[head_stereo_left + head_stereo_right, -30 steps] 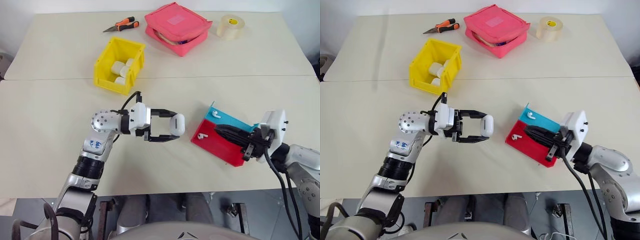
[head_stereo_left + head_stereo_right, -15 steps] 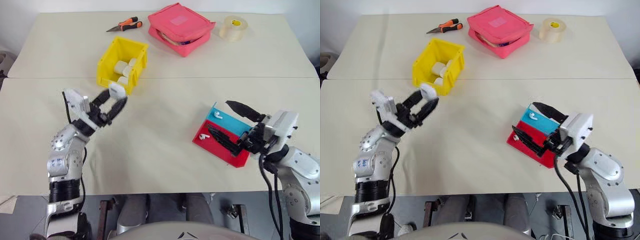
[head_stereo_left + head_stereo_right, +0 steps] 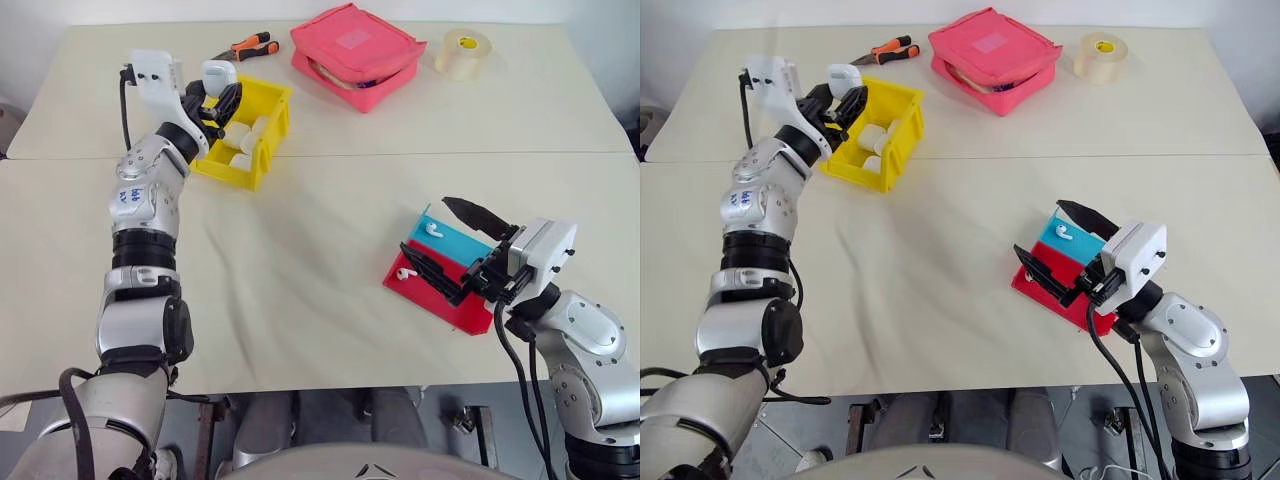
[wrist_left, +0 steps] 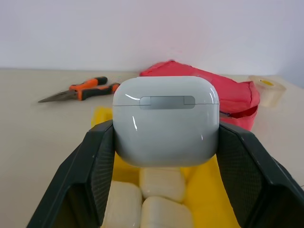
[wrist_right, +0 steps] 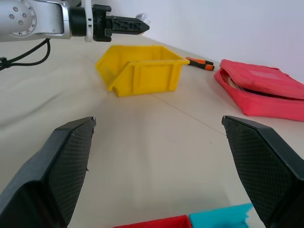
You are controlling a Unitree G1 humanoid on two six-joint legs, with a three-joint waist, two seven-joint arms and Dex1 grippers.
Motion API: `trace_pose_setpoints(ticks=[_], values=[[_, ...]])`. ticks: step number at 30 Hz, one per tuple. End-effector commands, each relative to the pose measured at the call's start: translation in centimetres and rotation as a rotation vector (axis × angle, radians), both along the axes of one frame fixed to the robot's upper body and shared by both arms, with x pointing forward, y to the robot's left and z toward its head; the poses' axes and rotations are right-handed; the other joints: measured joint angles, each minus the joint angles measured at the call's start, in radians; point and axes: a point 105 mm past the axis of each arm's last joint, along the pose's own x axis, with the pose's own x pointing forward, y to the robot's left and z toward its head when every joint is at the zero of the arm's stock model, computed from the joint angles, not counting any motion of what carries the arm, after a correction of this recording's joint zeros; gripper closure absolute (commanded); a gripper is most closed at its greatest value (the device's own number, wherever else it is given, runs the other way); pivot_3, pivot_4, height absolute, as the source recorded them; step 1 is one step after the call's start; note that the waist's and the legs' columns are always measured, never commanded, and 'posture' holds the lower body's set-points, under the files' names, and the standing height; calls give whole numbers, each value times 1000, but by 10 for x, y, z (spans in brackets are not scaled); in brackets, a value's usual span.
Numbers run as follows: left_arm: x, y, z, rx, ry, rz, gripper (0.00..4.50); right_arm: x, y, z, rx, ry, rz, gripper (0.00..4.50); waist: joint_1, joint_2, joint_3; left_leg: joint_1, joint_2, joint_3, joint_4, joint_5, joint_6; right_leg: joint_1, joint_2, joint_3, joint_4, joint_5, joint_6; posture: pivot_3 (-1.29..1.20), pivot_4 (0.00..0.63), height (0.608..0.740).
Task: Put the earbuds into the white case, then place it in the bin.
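Left wrist view: our left gripper (image 4: 166, 156) clamps the white case (image 4: 166, 121) above the bin (image 3: 243, 130) at upper left, right gripper (image 3: 455, 250) spread wide, yet both earbuds (image 3: 432, 228) sit outside, so we risk binning it empty.

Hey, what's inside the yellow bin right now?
Four white cases lie inside the bin. The left pincer holds another white case above its back edge, not yet dropped in. The bin floor beneath the cases and the corner behind the pincer are covered.

Four white cases (image 4: 156, 202) already crowd the bin (image 3: 268, 125).
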Motion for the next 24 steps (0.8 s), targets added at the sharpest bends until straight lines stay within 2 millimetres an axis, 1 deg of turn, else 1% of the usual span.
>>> trace_pose_setpoints(ticks=[1, 2, 3, 6, 7, 9, 11, 12, 14, 15, 17, 20, 24], values=[[0, -5, 5, 59, -22, -46, 451, -6, 3, 9, 7, -41, -6, 0, -2, 0, 0, 0, 0, 0, 0, 0, 0, 0, 0, 0, 0, 0, 0, 0, 150, 740], [-1, -6, 4, 63, -21, -59, 152, -6, 3, 8, 7, -40, -8, 0, -2, 0, 0, 0, 1, 1, 0, 0, 0, 0, 0, -1, 0, 0, 0, 0, 150, 740], [-1, -5, 4, 68, -23, -55, 37, -7, 3, 8, 8, -38, -8, 0, -1, 0, 0, 0, 1, 1, 0, 0, 0, 0, 0, -1, 0, 0, 0, 0, 150, 740], [-7, -1, 7, 103, -49, -66, 37, -8, 1, 7, 7, -34, -14, 0, -1, 0, 0, 0, 1, 1, 1, 0, 0, 0, 0, -1, 0, 0, 0, 0, 150, 740], [-13, -1, 8, 124, -68, -99, 37, -8, 0, 7, 2, -31, -16, 0, -1, 0, 0, 0, 1, 1, 1, 0, 0, 0, 0, -1, 0, 0, 0, 0, 150, 740], [-26, -2, 4, 209, -76, -176, 37, -9, -3, 5, -11, -20, -15, 0, -4, 0, 0, 0, 1, 1, 1, 0, 0, 0, 0, -1, 0, 0, 0, 0, 150, 740], [-49, -1, -8, 318, -60, -305, 37, -11, -8, 2, -43, 2, 2, 0, -7, 0, 0, 0, 1, 1, 0, 0, 0, -1, 0, -1, 0, 0, 0, 0, 150, 740], [-63, -1, -13, 348, -58, -378, 37, -12, -12, 1, -59, 15, 10, 0, -8, 0, 0, 0, 1, 1, 0, 0, 0, -1, 0, -1, 0, 0, 0, 0, 150, 740], [-93, -1, -28, 462, -68, -514, 37, -14, -19, -2, -87, 46, 33, 0, -18, 0, 0, 0, 2, 1, 0, 0, 0, -1, 0, -1, 0, 0, 0, 0, 150, 740], [-106, -1, -34, 509, -80, -559, 37, -15, -23, -4, -97, 63, 47, 0, -21, 0, 0, 1, 2, 2, 0, 0, 0, -1, 0, -1, 0, 0, 0, 0, 150, 740], [-123, 1, -46, 551, -78, -610, 37, -15, -28, -6, -115, 89, 72, 0, -13, 0, 0, 0, 3, 1, 0, 0, -1, 0, 0, -1, 0, 0, 0, 0, 150, 740], [-142, 3, -63, 561, -48, -654, 37, -13, -36, -7, -138, 111, 89, 0, -4, 1, 0, 0, 4, 1, 3, 0, -1, 1, 0, -2, 0, 0, 0, 0, 150, 740], [-149, -2, -68, 547, -63, -650, 37, -11, -42, -10, -157, 116, 81, 0, 5, 1, 0, 1, 3, 1, 3, -1, -1, 1, 0, -1, 2, 0, 0, 0, 150, 740]])
